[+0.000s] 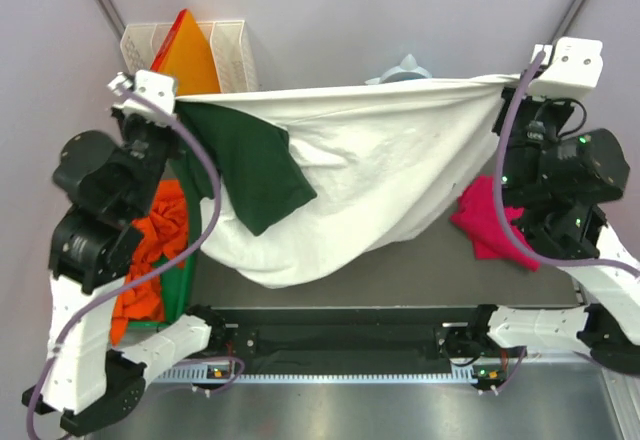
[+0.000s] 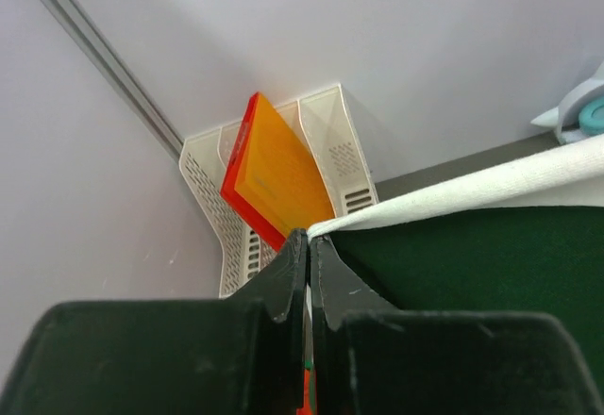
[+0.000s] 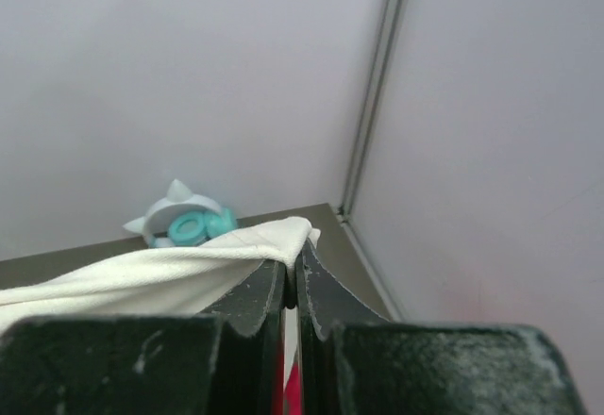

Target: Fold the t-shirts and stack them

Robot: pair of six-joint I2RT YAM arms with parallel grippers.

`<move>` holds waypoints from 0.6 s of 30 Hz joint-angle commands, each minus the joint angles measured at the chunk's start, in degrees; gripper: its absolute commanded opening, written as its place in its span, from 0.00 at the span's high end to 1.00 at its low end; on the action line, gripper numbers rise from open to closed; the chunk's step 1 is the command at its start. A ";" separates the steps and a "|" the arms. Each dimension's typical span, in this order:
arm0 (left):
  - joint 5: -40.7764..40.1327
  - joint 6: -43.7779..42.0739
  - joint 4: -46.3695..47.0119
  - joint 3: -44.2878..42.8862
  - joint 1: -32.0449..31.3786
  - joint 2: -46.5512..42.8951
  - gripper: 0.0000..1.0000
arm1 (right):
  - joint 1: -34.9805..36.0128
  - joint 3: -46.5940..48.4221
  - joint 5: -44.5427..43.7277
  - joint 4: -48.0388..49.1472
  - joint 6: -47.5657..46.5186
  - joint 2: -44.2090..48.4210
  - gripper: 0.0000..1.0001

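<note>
The white t-shirt hangs in the air above the desk, strung between the two arms. The left claw is clenched on one corner of its top edge and the right claw on the other. That edge is drawn into a taut, rolled band. Below it the body sags in a deep belly of soft creases. It looks like thin cotton knit: light, limp and matte, with no stiffness of its own. It would likely fold wherever it is laid, and a pinch on hem or shoulder seam should grip better than loose middle cloth.

The white t-shirt's dark green sleeve droops near the left claw. I cannot tell whether that pinch has caught it too. An orange t-shirt lies crumpled at the left and a pink t-shirt at the right, both soft heaps.
</note>
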State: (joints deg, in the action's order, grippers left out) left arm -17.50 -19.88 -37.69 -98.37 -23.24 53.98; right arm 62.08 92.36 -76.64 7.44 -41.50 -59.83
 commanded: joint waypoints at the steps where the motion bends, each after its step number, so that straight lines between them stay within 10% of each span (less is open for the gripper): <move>1: -6.05 -3.32 10.34 2.91 0.92 4.81 1.00 | -14.90 7.45 10.16 -21.61 23.89 -3.51 1.00; 10: -3.96 -1.58 19.59 -2.60 4.34 22.73 1.00 | -38.25 16.15 32.60 -34.86 43.93 -19.41 1.00; 18: 0.27 2.74 14.15 -38.53 11.20 49.69 1.00 | -45.30 41.75 38.93 -36.01 46.33 -36.22 1.00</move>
State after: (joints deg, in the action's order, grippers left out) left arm -17.06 -19.33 -26.70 -120.07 -14.55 97.01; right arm 19.20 121.64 -40.27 -31.07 2.07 -94.11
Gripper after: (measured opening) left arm 0.022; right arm 0.017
